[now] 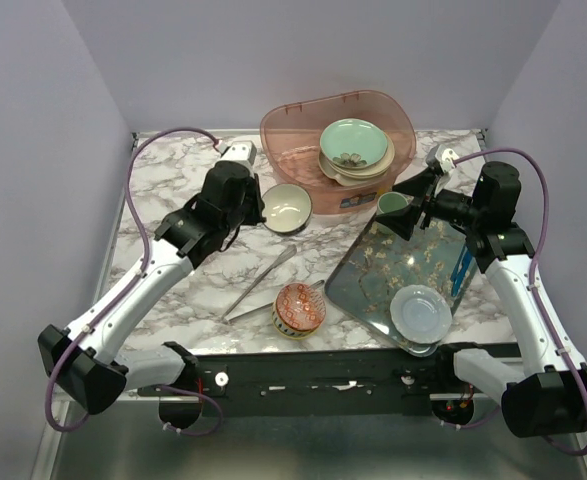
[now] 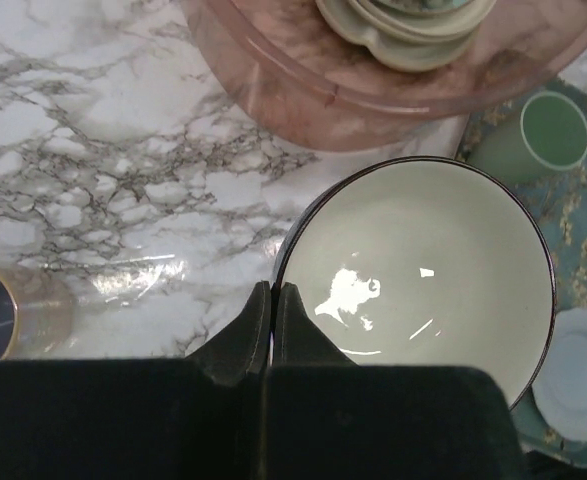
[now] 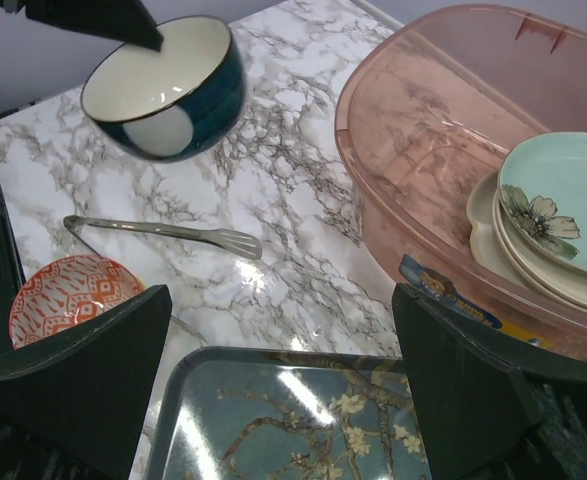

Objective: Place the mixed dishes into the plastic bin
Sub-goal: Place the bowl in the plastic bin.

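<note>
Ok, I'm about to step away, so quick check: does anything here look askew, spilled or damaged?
The navy bowl looks tilted, pinched only at its rim by the left fingers. Nothing looks spilled or broken.

Dishes partly binned.
Pink bin (image 1: 283,145) holds a stack, mint-green plate (image 1: 354,143) topmost; navy bowl (image 1: 287,207) tilted just beside it; red bowl (image 1: 299,308) well apart.

The marble table (image 1: 173,190) carries the pink bin (image 1: 285,140), tongs (image 1: 263,283), red bowl (image 1: 299,308) and floral tray (image 1: 373,272).
</note>
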`<act>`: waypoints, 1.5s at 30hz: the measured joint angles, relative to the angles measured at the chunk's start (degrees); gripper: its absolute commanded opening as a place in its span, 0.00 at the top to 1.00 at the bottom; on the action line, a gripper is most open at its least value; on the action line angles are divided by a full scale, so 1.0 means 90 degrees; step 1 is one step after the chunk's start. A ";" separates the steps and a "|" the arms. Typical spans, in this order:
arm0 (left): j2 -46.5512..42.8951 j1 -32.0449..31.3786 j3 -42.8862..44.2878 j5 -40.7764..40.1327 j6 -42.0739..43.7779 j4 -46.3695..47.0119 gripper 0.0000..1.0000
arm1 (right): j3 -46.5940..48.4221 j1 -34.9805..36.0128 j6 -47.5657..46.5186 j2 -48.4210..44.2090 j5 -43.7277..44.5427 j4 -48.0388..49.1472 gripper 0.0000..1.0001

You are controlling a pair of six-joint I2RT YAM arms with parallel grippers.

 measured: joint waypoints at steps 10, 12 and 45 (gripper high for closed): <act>0.1707 0.0554 0.1620 -0.0010 0.0017 0.0833 1.00 | 0.0000 -0.0041 0.0053 -0.0002 -0.0010 0.0000 0.00; 0.2242 0.0619 0.2152 -0.0017 0.0032 0.0981 1.00 | 0.0000 -0.0041 0.0058 -0.0002 -0.0012 0.0000 0.00; 0.7281 0.1207 0.7016 -0.0646 0.1158 0.0510 1.00 | 0.0000 -0.0250 0.0104 -0.0056 -0.0034 0.0002 0.00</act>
